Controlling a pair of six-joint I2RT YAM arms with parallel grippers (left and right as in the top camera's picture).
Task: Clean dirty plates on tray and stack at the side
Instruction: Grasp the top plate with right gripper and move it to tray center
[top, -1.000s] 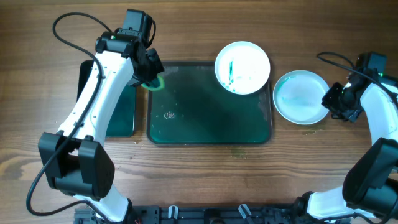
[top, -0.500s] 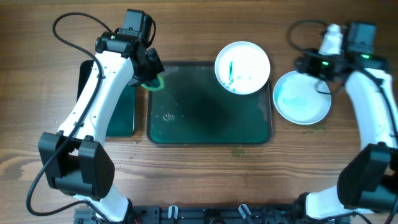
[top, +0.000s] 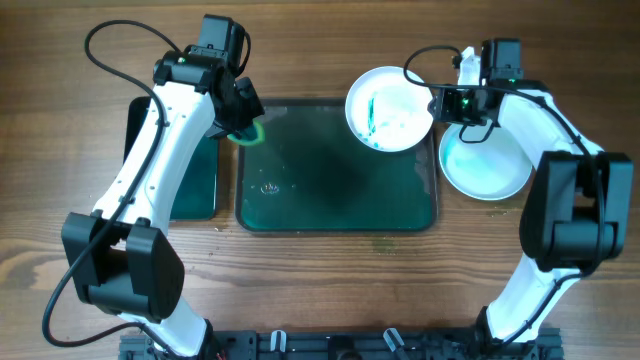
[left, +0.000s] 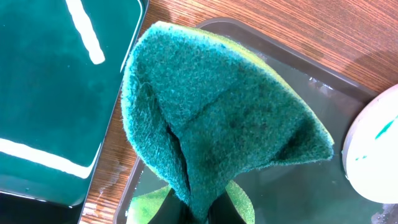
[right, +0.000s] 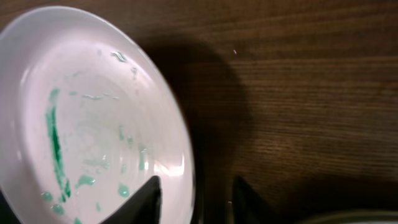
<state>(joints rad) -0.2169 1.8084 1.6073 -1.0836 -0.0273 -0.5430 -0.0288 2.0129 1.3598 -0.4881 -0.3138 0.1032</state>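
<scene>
A white plate smeared with green streaks sits on the far right corner of the dark green tray. It also shows in the right wrist view. My right gripper is open, and its fingers straddle this plate's right rim. A bluish white plate lies on the table right of the tray. My left gripper is shut on a folded green sponge above the tray's far left corner.
A smaller narrow green tray lies left of the large one, partly under my left arm, and shows in the left wrist view. Small water marks dot the large tray's left half. Bare wooden table lies in front.
My right arm has swung from the table's right side, over the bluish plate, to the dirty plate's right rim. The left arm and sponge have not moved.
</scene>
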